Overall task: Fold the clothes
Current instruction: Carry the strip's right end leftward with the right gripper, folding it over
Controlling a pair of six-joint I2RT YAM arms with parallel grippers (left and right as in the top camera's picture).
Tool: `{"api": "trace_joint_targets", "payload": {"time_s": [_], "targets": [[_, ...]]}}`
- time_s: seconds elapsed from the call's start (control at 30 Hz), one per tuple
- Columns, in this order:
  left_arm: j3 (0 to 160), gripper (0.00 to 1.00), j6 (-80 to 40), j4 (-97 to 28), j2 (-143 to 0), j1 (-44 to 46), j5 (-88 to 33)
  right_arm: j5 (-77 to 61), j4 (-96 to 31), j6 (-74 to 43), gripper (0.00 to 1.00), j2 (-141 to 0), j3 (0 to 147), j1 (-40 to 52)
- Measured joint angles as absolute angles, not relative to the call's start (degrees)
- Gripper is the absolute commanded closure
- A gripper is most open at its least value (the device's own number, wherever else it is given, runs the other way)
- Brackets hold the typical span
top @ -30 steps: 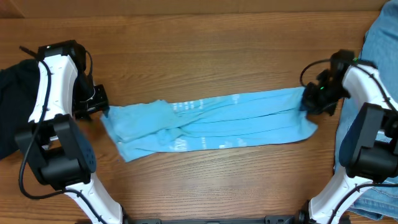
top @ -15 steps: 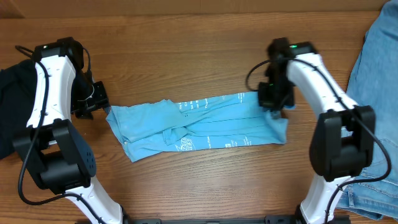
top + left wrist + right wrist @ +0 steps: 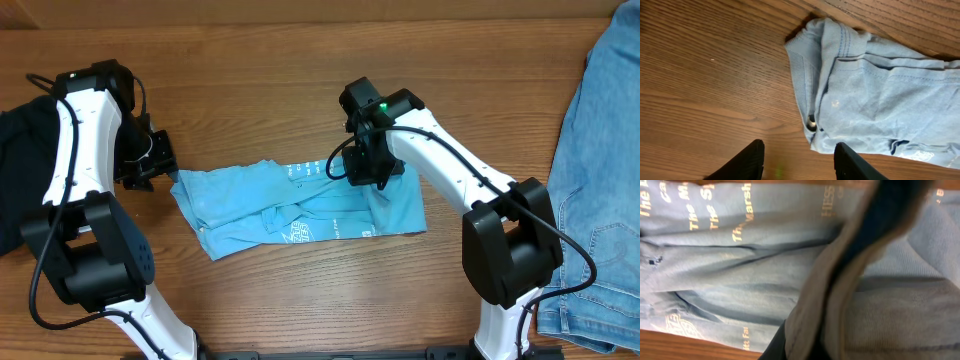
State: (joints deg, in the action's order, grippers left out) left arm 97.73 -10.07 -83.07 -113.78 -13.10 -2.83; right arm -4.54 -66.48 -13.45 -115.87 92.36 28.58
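The sky-blue T-shirt (image 3: 300, 205) lies in a long folded strip across the middle of the table, with small lettering on it. My right gripper (image 3: 366, 178) is shut on the shirt's right end and holds it over the middle of the strip, so the cloth doubles back. In the right wrist view the held fold (image 3: 840, 305) hangs over the lettered cloth (image 3: 715, 255). My left gripper (image 3: 160, 168) is open and empty, just left of the shirt's left end; its fingers (image 3: 799, 162) hover over bare wood beside the shirt's collar edge (image 3: 812, 75).
Faded blue jeans (image 3: 600, 180) lie along the right side of the table. A black garment pile (image 3: 20, 170) lies at the left edge, behind my left arm.
My right gripper has carried the shirt's right end leftward, from the far right to over the shirt's middle, shortening the strip. My left gripper has stayed beside the left end.
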Motion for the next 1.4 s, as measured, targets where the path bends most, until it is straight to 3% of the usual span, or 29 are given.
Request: {"api": "trace_joint_targets", "payload": {"time_s": [0.27, 0.3, 0.33, 0.5, 0.97, 1.03, 1.1, 1.13, 1.4], "targets": [[97.7, 0.51, -10.1, -83.1, -113.8, -13.1, -2.9, -4.5, -65.6, -13.5, 0.96, -115.9, 92.4, 29.7], [97.7, 0.51, -10.1, -83.1, -113.8, -13.1, -2.9, -4.5, -65.5, -13.4, 0.87, -115.9, 92.4, 30.3], [97.7, 0.51, -10.1, -83.0, -113.8, -13.1, -2.9, -4.5, -65.4, -13.3, 0.58, -115.9, 92.4, 31.4], [97.7, 0.51, -10.1, -83.1, -113.8, -13.1, -2.9, -4.5, -66.1, -11.1, 0.46, -115.9, 92.4, 34.7], [97.7, 0.51, -10.0, -82.8, -113.8, -13.1, -2.9, 3.4, -65.5, -9.6, 0.47, -115.9, 92.4, 29.0], [97.7, 0.51, -10.0, -82.8, -113.8, -13.1, -2.9, 1.4, -63.5, -8.3, 0.57, -115.9, 92.4, 29.3], [97.7, 0.51, -9.8, -82.8, -113.8, -13.1, -2.9, -1.0, -62.6, -7.1, 0.76, -115.9, 92.4, 29.3], [97.7, 0.51, -9.8, -82.8, -113.8, -13.1, -2.9, -2.2, -62.2, -6.6, 0.80, -115.9, 92.4, 29.3], [97.7, 0.51, -9.0, -82.7, -113.8, -13.1, -2.9, -6.5, -52.6, -3.2, 0.83, -115.9, 92.5, 29.3]]}}
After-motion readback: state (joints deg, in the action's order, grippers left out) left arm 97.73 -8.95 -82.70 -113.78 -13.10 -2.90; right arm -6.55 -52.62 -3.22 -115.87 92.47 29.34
